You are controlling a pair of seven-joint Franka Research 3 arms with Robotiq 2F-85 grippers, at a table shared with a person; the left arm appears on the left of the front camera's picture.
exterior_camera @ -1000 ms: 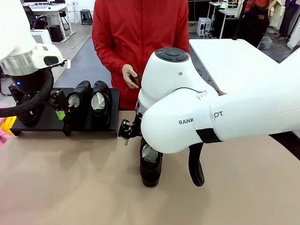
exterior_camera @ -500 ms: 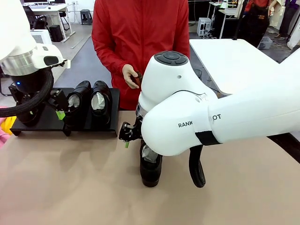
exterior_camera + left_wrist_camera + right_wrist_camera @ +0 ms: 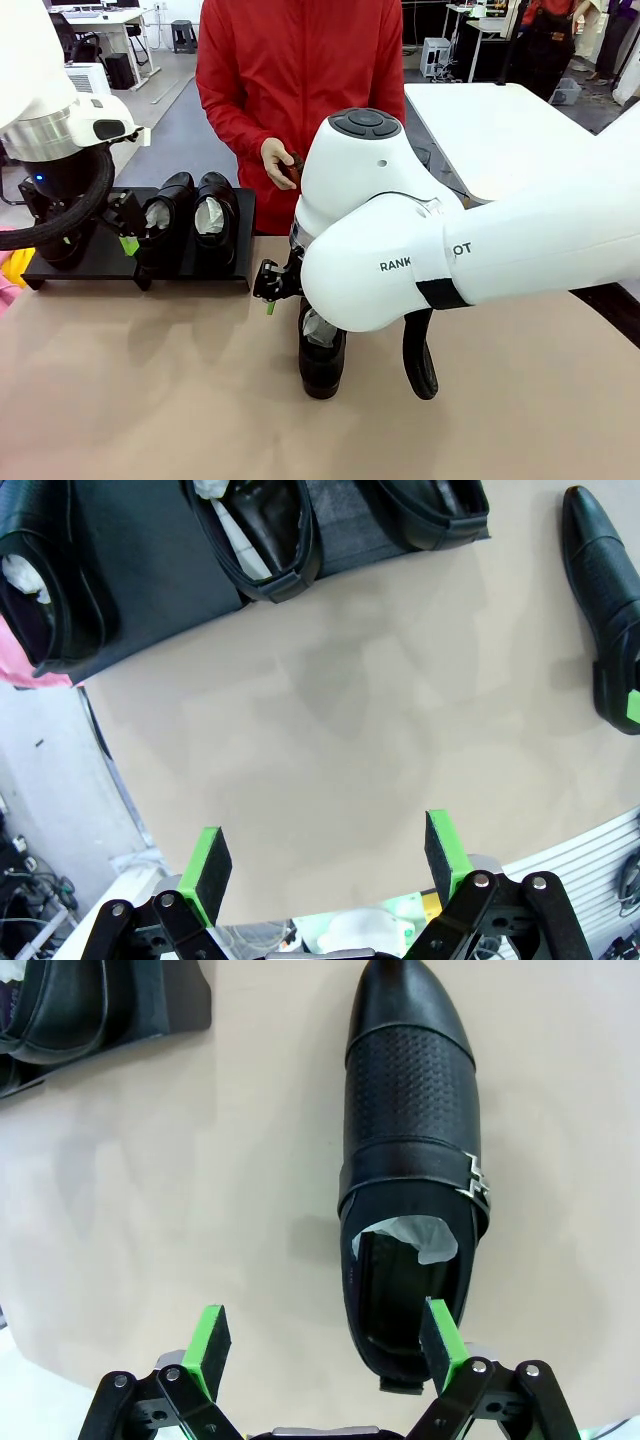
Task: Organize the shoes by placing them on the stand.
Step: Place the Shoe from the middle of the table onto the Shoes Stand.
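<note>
A glossy black dress shoe (image 3: 412, 1170), stuffed with crumpled white paper and fitted with a small metal buckle at its side, is lying alone on the tan worktop (image 3: 150, 400), just off the near right corner of the stand (image 3: 100, 262). In the front view the same shoe is showing beneath the right arm's bulky white housing. The right gripper (image 3: 325, 1345) is hovering directly over the shoe's heel opening with its green pads spread wide, one pad (image 3: 441, 1341) overlapping the rim of the opening and the other standing over bare worktop; nothing is being pinched. On the low matte black stand, at the far left of the worktop, two paper-stuffed shoes (image 3: 190, 215) are sitting side by side, slightly apart, on its right half, while a third shoe (image 3: 50, 580) is resting toward its other end, well apart from the pair. The left gripper (image 3: 325, 865) is hanging above open worktop near the stand's front edge, its pads likewise spread apart and holding nothing. Across the worktop a person in a red jacket is standing, one hand (image 3: 277, 162) holding a small dark object whose identity cannot be told.
</note>
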